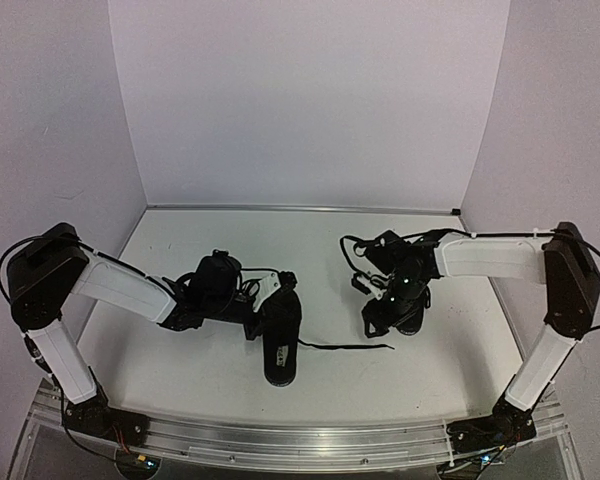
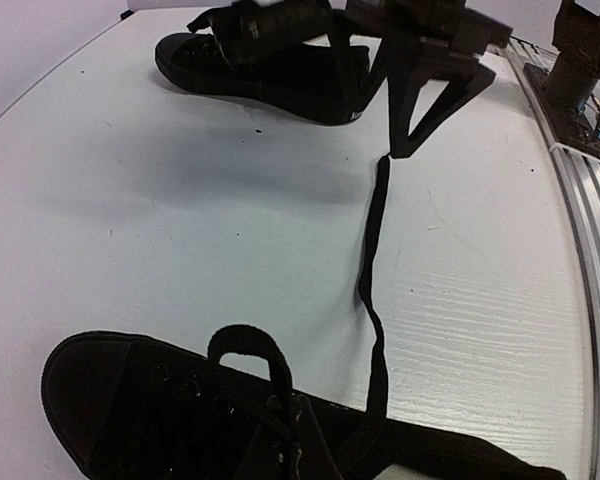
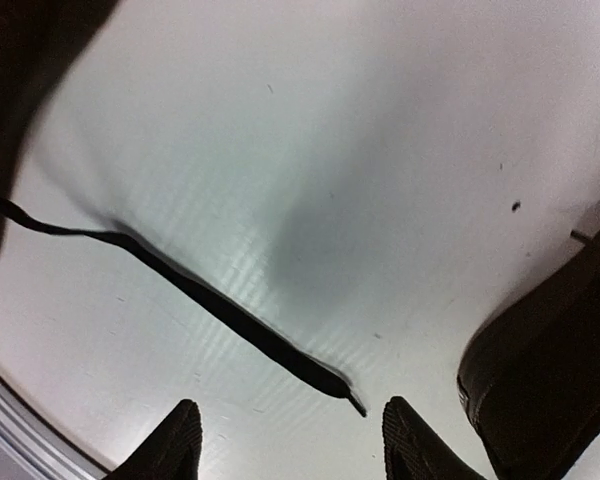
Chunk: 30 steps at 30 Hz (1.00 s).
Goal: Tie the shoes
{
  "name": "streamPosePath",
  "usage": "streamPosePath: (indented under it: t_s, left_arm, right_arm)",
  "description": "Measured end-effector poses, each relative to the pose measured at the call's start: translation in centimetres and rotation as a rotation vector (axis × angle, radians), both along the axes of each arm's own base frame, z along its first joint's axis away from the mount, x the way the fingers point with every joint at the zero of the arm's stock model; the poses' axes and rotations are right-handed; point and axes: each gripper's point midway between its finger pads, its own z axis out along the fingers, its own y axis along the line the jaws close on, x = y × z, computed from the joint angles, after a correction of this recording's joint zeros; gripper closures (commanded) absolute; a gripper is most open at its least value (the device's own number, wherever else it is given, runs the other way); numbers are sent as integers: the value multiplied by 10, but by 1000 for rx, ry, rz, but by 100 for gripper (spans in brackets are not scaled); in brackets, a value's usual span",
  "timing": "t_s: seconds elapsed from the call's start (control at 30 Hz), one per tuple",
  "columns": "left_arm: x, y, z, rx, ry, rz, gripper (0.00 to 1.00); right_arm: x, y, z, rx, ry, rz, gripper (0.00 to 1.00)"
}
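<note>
White table (image 1: 180, 370), black shoes (image 1: 281, 338), heel lettering (image 2: 357, 114) illegible; left fingers (image 1: 286, 281) closed, right fingers (image 3: 175, 440) apart, empty.

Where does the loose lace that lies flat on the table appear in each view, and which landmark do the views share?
Top external: the loose lace lies low centre, running right from the first shoe.
Left wrist: the lace is right of centre, running up from the first shoe.
Right wrist: the lace runs diagonally from the left edge to bottom centre.
Shared landmark: the second shoe, close to the lace's free end.
</note>
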Motion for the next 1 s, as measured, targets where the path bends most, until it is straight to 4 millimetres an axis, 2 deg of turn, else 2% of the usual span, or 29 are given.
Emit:
streamPosePath:
  t_s: [0.2,0.33,0.57,0.63,0.77,0.8,1.0]
  left_arm:
    - [-2,-2,3,-10,-12,-17,100]
    - [-4,-4,2,-11,-9,-25,100]
    - [-4,-4,2,-10,-12,-26,100]
    - [-4,-4,2,-10,-13,-26,100]
    - [-4,-4,2,-9,-16,-28,100]
    - [-4,-4,2,-9,-18,-29,100]
    - [-4,-4,2,-5,-35,-39,100]
  right_arm:
    - [-13,-28,-39,-184,82,67,49]
    - [-16,-34,-47,-222,102,91,53]
    - [-18,-32,-55,-242,122,131,58]
    - [-17,-28,-55,-244,123,144,66]
    - [-17,-20,-55,-240,117,164,97]
    - [-17,-18,-55,-238,116,164,100]
    - [-13,-16,-54,-239,92,152,100]
